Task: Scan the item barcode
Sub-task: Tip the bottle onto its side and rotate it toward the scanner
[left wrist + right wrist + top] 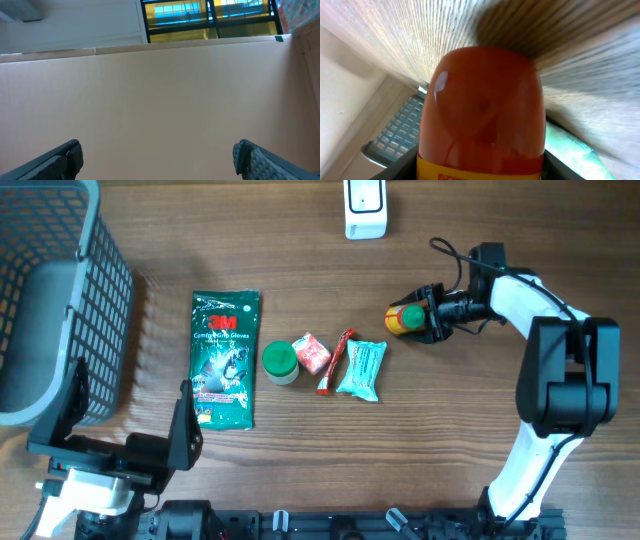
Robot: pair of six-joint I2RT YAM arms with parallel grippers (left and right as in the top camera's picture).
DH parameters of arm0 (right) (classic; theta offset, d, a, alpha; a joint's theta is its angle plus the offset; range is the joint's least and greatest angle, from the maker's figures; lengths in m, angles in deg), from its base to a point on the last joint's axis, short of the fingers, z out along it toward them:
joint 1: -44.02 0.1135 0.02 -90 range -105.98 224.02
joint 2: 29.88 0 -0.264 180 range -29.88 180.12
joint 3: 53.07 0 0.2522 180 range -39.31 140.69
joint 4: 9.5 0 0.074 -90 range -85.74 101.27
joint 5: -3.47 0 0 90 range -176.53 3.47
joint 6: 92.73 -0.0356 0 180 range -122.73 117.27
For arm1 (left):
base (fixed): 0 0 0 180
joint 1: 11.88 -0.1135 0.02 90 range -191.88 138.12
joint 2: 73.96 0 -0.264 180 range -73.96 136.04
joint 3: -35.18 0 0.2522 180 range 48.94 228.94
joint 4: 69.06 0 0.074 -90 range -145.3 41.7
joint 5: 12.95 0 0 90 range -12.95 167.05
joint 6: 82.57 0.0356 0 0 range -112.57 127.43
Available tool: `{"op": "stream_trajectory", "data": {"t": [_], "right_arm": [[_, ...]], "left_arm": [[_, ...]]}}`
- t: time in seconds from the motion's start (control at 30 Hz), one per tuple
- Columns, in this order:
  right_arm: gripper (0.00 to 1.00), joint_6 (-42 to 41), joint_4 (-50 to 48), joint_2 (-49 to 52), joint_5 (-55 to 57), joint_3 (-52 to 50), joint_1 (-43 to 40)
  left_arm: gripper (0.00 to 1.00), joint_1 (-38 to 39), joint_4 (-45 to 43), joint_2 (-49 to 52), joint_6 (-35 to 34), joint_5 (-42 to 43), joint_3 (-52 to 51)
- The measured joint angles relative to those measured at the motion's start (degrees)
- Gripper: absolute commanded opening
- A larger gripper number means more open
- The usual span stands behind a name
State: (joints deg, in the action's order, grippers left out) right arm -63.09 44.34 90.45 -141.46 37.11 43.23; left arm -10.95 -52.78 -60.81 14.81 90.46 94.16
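Bottle (402, 318), orange-red with a green cap and a yellow label, is upright between the fingers of the right gripper (418, 318), right of centre on the wooden table (480, 240). In the right wrist view the bottle (482, 110) fills the middle of the picture, and a dark finger (395, 167) presses against each lower side of it, so the claw is closed on the bottle at a middling width. Whether the bottle rests on the wood or is raised off it I cannot tell.

The white scanner (365, 208) stands at the far edge, left of the bottle and well apart from it.

Left of the bottle runs a row of goods: a teal packet (361, 368), a thin red stick (337, 362), a small red and white packet (313, 353), a green-lidded jar (280, 362) and a green glove packet (225, 360). A grey basket (100, 300) sits at the far left.

The left gripper (128, 420) hangs at the near left, its claw spread wide with nothing between the fingers (62, 160)
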Motion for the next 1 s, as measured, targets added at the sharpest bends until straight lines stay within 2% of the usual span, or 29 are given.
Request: {"op": "stream_trajectory", "data": {"t": [0.1,0.17,0.3,0.47,0.6,0.77,1.0], "right_arm": [[0.34,1.2,-0.1,0.0,-0.2,0.0,0.7],[0.33,4.2,-0.2,0.0,-0.3,0.0,0.9],[0.33,19.1,-2.9,0.5,-2.9,0.0,0.1],[0.32,39.6,-3.3,0.6,-15.8,0.0,-2.4],[0.33,51.8,-2.5,0.6,-25.6,0.0,-2.6],[0.32,63.1,5.4,0.3,-27.9,0.0,-2.4],[0.28,80.2,23.8,-8.5,-21.0,-0.2,-2.2]], "left_arm": [[1.0,0.0,0.0,0.0,0.0,0.0,0.0],[1.0,0.0,0.0,0.0,0.0,0.0,0.0],[1.0,0.0,0.0,0.0,0.0,0.0,0.0],[1.0,0.0,0.1,0.0,0.0,0.0,0.0],[1.0,0.0,0.7,0.0,0.0,0.0,0.0],[1.0,0.0,0.9,0.0,0.0,0.0,0.0],[1.0,0.0,2.1,0.0,0.0,0.0,0.0]]}}
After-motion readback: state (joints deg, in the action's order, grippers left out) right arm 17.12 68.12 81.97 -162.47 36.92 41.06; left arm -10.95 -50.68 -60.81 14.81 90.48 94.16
